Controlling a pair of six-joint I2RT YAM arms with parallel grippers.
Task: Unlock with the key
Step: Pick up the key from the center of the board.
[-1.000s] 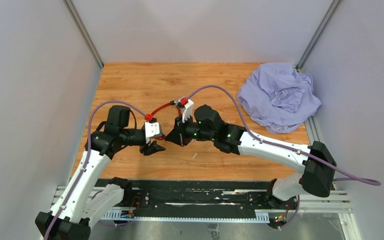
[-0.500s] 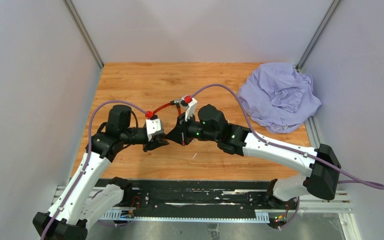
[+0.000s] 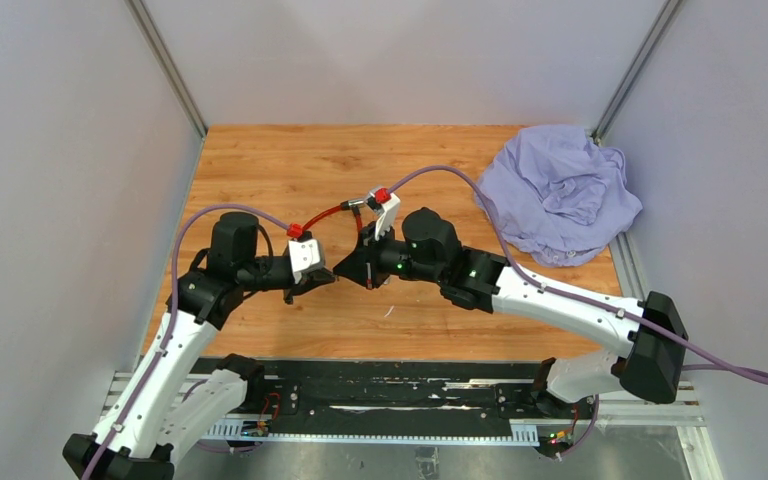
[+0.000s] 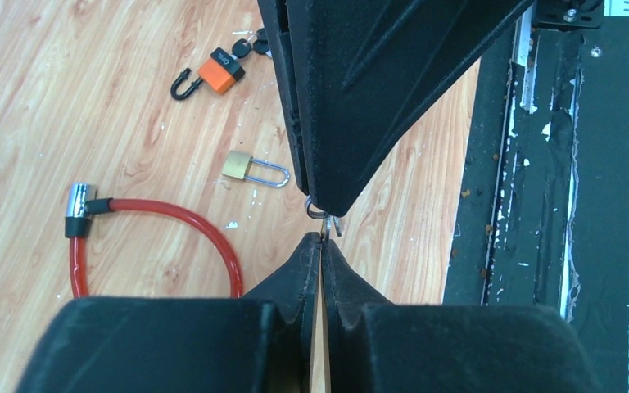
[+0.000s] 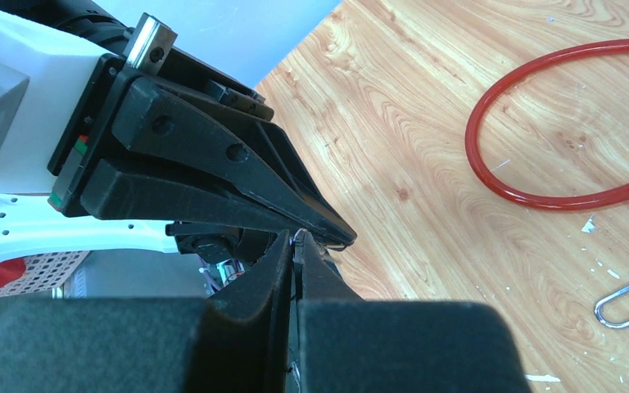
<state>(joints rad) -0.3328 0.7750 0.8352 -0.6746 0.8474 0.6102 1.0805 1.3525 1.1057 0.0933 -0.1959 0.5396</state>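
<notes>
Two arms meet tip to tip above the middle of the wooden table. The left arm reaches in from the near left corner, and its left end effector has its fingers pressed together with only a hairline slit between them, the tips nipping a small metal key with a ring. How far the metal sits in the pads is too small to tell. On the far side of this meeting point a red cable lock lies on the boards in a loose arc, its silver-and-black head at the right end. Under the fingertips and slightly farther back, a brass padlock lies flat with its silver shackle seated in the body. Farther right an orange padlock lies flat, its black shackle hooked outward, with black-headed keys just beside its body and partly hidden behind the fingers. The right end effector is likewise squeezed together, fingertips on the same key, which hangs in the air between the two tips and clear of the table. The right arm stretches back to the near right corner. A crumpled lavender cloth lies at the far right of the table, well apart from the locks.
</notes>
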